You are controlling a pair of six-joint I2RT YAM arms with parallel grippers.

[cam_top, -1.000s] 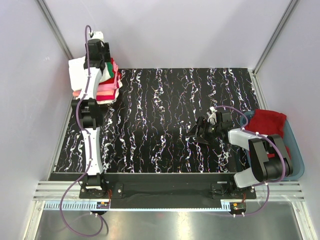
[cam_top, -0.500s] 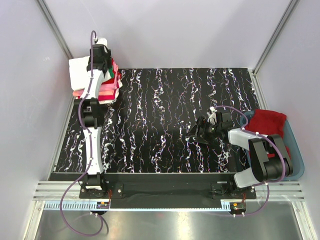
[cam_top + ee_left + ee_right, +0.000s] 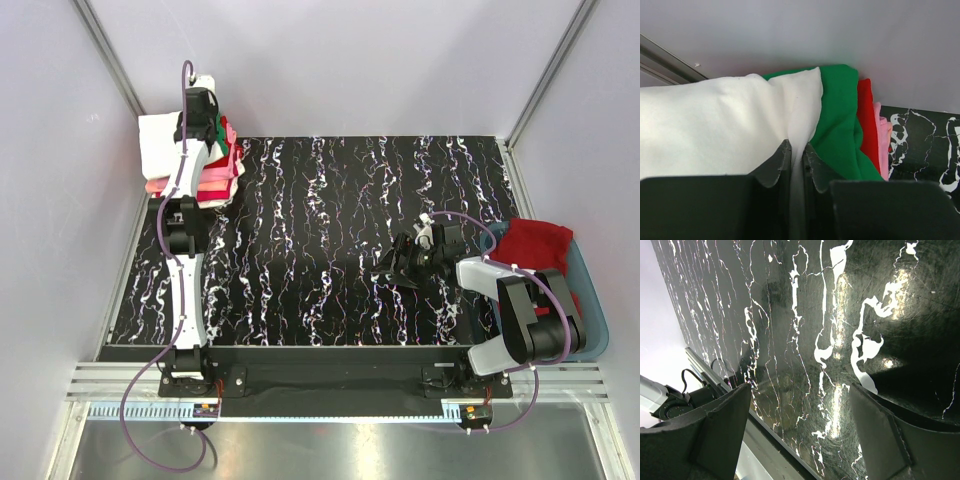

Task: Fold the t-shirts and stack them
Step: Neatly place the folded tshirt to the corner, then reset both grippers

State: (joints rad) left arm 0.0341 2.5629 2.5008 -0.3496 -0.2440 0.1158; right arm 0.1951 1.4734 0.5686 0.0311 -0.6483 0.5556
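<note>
White t-shirt (image 3: 715, 125) fold pinched in left gripper (image 3: 796, 160); pile (image 3: 222, 172) beneath mostly hidden; right gripper (image 3: 799, 390) spread wide.

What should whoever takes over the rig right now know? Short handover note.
Left gripper: pinched shut on a fold of the white t-shirt topping the stack in the far-left corner.
Right gripper: open, empty, above the table.
Stack: white over green t-shirt, red t-shirt, pink t-shirt.
Done: those look folded and stacked.
To do: the red cloth in the blue tub, likely one more tee.

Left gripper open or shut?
Shut: the left gripper pinches a fold of the white t-shirt, fingers nearly touching in the wrist view.
</note>
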